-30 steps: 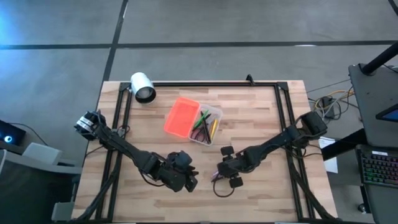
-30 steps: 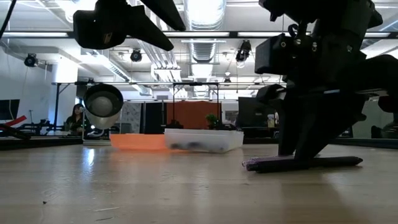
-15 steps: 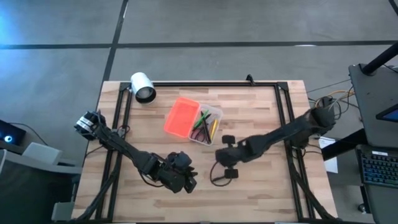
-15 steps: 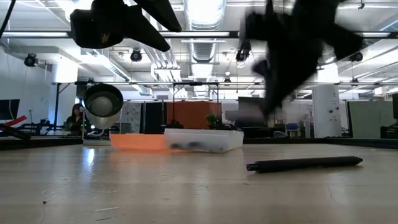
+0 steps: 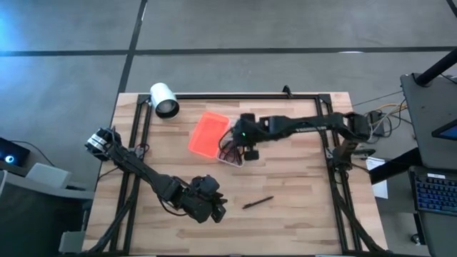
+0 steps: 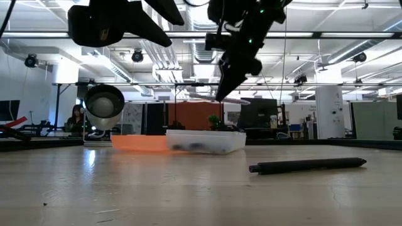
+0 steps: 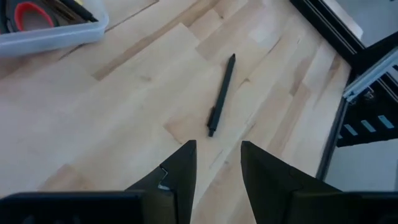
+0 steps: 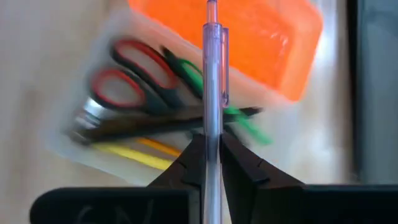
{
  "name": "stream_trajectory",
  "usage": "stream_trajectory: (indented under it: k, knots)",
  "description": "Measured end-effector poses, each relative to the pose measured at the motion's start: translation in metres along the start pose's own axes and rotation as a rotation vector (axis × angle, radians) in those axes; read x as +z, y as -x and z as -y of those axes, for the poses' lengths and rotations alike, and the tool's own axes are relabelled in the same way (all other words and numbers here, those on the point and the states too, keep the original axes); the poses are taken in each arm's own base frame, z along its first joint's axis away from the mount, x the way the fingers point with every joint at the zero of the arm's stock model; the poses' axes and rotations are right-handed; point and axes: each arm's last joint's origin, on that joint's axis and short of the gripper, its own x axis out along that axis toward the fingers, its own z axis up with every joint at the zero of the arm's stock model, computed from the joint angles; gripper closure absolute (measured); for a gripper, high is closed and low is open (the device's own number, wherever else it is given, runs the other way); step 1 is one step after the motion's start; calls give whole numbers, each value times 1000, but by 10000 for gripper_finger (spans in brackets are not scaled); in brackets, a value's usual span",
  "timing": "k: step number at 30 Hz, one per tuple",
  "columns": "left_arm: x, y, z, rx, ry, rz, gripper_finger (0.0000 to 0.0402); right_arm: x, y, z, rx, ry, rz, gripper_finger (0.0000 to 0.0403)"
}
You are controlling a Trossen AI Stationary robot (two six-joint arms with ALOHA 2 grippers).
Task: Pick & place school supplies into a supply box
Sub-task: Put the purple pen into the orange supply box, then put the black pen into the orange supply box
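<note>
The supply box sits open at the table's middle, its orange lid (image 5: 208, 134) flat beside the clear tray (image 5: 238, 151). The tray (image 8: 93, 134) holds red-handled scissors (image 8: 124, 78), a yellow pencil (image 8: 134, 155), a green marker and dark pens. My right gripper (image 5: 245, 138) hangs above the tray, shut on a translucent purple pen (image 8: 211, 68). A dark pen (image 5: 257, 203) lies flat on the wood near the near edge. My left gripper (image 5: 214, 208) hovers open to that pen's left; its wrist view shows the dark pen (image 7: 221, 94) ahead of the fingers. My right gripper (image 8: 210, 140) pinches the purple pen's shaft (image 8: 211, 127) between its two fingers (image 8: 189, 158), coming from above. The pen sticks out past the fingertips, lifted clear over the tray's contents. In the low view the pen (image 6: 233, 99) lies roughly level, well above the box (image 6: 205, 140).
A white cylinder (image 5: 163, 99) lies at the far left corner, also in the low view (image 6: 104, 103). A black frame (image 5: 235, 96) runs along the table's far and side edges. Bare wood lies between the box and the near edge.
My right gripper rose from the table beside the dark pen, carrying the purple pen clear, and swung toward the far edge and left until it stood over the supply box. The dark pen stayed where it lay. My left arm kept still.
</note>
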Motion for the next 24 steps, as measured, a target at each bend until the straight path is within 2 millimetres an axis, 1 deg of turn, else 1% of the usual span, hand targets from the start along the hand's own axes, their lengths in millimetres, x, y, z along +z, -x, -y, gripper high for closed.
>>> stream_trajectory:
  k: [2,4,6,8,10,13,15,17,19,20,22,24]
  knots:
    - [-2,2,2,-9,12,-3,294,2,-8,4,-31,189,-40,370]
    - [-3,5,5,-19,13,-5,294,0,-22,2,-73,374,-109,355]
    - [-4,7,7,-28,17,-7,294,-2,-35,-1,-84,482,-165,335]
    - [-5,8,9,-35,26,-9,294,-4,-41,-1,-101,521,-197,314]
    - [-6,10,10,-39,32,-11,294,-4,-41,1,-128,528,-207,293]
    - [-7,11,11,-40,43,-4,294,-5,-39,-1,-137,471,-213,264]
    - [-8,11,11,-35,42,7,294,-4,-26,0,-135,394,-187,248]
    - [-8,11,10,-25,38,16,294,-2,-5,-1,-100,325,-153,235]
    - [-8,11,10,-18,31,17,294,-5,12,-8,14,273,-140,227]
    - [-8,11,10,-19,22,17,294,-8,20,-15,97,253,-141,225]
    - [-8,11,9,-16,5,19,294,-12,32,-35,249,227,-145,224]
    - [-7,11,9,-12,-13,21,294,-17,39,-58,316,222,-157,225]
